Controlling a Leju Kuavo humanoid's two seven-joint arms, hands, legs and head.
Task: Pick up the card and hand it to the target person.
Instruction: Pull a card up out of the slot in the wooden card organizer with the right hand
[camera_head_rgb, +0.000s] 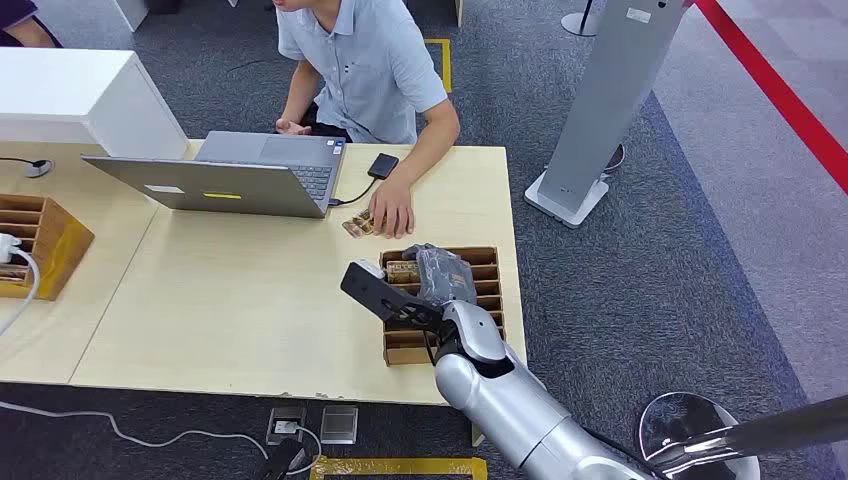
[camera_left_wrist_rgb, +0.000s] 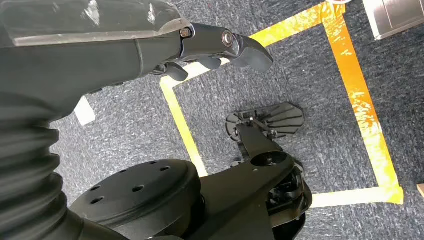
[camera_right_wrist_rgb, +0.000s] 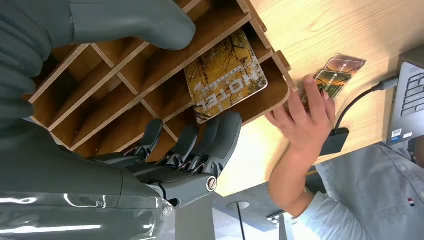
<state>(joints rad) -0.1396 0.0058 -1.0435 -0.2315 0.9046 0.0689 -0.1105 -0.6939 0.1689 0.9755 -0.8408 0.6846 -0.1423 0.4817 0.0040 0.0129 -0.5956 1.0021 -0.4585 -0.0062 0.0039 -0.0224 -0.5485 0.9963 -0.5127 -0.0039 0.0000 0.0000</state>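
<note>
- We see the glossy rectangular card (camera_right_wrist_rgb: 226, 75), printed "MOTEL", lying in an end slot of the slatted wooden organizer (camera_head_rgb: 490, 290) on the pale wood-grain table (camera_head_rgb: 250, 300).
- Our right hand (camera_right_wrist_rgb: 192, 135) hovers over it, dark ribbed fingers apart, holding nothing.
- Our left hand (camera_left_wrist_rgb: 220, 47) hangs above grey carpet, fingers loosely curled, empty.
- A person's hand (camera_head_rgb: 392, 208) rests on loose cards (camera_head_rgb: 357, 226) at the organizer's 11 o'clock.

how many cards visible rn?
4: one card in the wooden rack under the right hand, three cards on the table under the person's hand. More may be hidden.
</note>
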